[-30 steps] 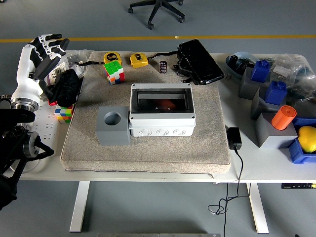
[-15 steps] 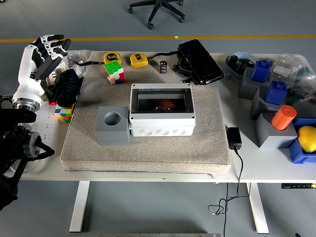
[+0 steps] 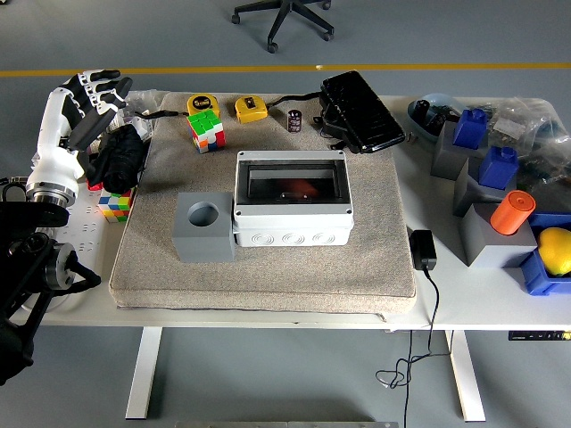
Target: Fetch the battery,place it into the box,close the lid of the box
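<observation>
Head view looks down on a white table (image 3: pixel 268 312) with a beige mat (image 3: pixel 268 259) spread over it. On the mat's middle sits one white box (image 3: pixel 293 198), rectangular, with round knock-out marks along its front wall; through its dark top a reddish thing shows inside, too dim to name. One small dark cylinder with a pale band, the battery (image 3: pixel 294 120), stands upright on the mat's far edge, just right of the yellow tape measures and well apart from the box. There are two tape measures: one (image 3: pixel 202 103) with a black round label whose print cannot be read, and one (image 3: pixel 251 110) plain yellow. Two colour cubes show: one (image 3: pixel 206 130) on the mat beside the measures, one (image 3: pixel 116 202) off the mat at the left. One grey block (image 3: pixel 206 226) with a round hole touches the box's left front corner. A black case (image 3: pixel 361 111) lies tilted at the far right of the mat. The left hand (image 3: pixel 89 98), white and black, hangs over the table's far left corner with fingers half open, holding nothing.
</observation>
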Robot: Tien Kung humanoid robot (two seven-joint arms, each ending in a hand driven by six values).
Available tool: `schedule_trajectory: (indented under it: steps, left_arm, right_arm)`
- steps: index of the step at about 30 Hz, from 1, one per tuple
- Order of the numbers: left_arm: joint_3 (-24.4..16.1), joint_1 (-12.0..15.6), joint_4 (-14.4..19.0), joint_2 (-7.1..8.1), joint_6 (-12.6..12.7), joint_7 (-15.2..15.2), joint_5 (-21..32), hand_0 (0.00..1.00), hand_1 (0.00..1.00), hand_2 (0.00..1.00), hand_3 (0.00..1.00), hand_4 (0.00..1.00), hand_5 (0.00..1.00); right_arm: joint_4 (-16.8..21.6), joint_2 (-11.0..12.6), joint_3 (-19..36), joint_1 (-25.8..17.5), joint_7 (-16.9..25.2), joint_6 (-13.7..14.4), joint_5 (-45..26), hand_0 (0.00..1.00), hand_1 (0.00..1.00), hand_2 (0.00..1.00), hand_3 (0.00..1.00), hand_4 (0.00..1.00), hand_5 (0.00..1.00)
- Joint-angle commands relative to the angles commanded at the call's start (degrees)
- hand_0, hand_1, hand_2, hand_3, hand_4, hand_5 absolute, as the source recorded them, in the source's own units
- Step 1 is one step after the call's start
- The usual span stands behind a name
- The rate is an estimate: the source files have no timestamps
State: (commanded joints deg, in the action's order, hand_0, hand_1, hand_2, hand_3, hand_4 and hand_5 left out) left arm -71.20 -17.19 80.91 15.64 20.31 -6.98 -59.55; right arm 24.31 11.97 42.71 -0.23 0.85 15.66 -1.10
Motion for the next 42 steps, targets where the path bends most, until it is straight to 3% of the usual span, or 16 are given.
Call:
schedule_trajectory:
  steps: [12,42]
  left_arm:
    - [0.08,0.47,0.24,0.52,0.11,-0.09,0.38,0.592,0.633,0.596,0.600,0.936,0.469]
    - [0.44,-0.60,0.21,0.56,0.13,-0.07,0.80,0.592,0.635,0.595,0.600,0.931,0.470]
  right_arm:
    - [0.47,-0.48,-0.41,0.44,0.51,0.55,0.32,0.653,0.688,0.685,0.582,0.984,0.582]
    - [0.27,1.10,-0.86,1.13,-0.07,0.12,0.41,0.654,0.688,0.682,0.585,0.986,0.581]
